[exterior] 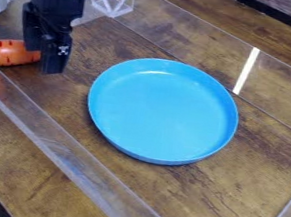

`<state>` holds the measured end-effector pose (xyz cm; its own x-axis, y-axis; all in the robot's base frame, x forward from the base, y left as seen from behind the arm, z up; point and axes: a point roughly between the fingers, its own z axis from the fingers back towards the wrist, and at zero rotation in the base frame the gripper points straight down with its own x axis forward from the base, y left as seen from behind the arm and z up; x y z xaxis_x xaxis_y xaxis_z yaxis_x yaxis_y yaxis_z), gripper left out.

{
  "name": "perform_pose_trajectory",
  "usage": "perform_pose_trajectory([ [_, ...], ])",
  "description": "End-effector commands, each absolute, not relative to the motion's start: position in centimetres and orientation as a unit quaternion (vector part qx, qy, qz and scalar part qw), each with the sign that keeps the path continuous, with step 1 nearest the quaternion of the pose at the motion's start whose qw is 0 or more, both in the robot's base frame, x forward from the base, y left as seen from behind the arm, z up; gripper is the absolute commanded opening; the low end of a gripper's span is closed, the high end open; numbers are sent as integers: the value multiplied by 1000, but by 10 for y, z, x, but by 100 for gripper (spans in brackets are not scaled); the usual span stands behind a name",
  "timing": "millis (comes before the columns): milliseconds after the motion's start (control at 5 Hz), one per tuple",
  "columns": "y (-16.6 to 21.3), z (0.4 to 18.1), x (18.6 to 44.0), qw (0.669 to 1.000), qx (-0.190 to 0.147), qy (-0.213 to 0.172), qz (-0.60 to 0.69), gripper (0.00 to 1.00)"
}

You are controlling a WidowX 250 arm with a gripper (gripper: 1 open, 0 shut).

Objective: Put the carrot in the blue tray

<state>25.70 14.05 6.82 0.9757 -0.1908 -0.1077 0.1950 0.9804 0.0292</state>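
camera view — scene: a dark wooden surface [255,165] with clear panels standing along its edges; only this one view is given.
carrot: the carrot [9,52] lies at the left edge of the frame, on the surface, well apart from the tray; its orange body and a bit of its green leafy top show, the end towards the tool is hidden behind the black fingers.
blue tray: the blue tray [221,131] sits in the middle of the frame, flat on the surface and with nothing in it.
tool: the tool [45,55] hangs from the upper left, pointing down, its jaws spread wide and gripping nothing; it stands just beside the carrot's right end, perhaps straddling it — the view is too small to say whether a finger touches.
how the carrot will handle: judged a light, hard plastic toy with a smooth, rounded skin, so it may roll or squirt out of a pinch; not fragile.
where to take hold: across the thick middle of the orange body, jaws closing on its two long sides, not on the tapered tip or the leafy top.
step in hand: the grasp is not yet made; the carry to the right and the drop into the tray are still to come.
risk: a pinch near one end could tip the carrot or push it towards the clear panel at the left.
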Motion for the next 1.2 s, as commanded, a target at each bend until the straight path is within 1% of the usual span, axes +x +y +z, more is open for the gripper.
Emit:
perform_pose_trajectory([
  [0, 150, 82, 261, 996, 32, 23, -85, 100],
  [1000, 163, 86, 272, 998, 28, -17, -57, 100],
])
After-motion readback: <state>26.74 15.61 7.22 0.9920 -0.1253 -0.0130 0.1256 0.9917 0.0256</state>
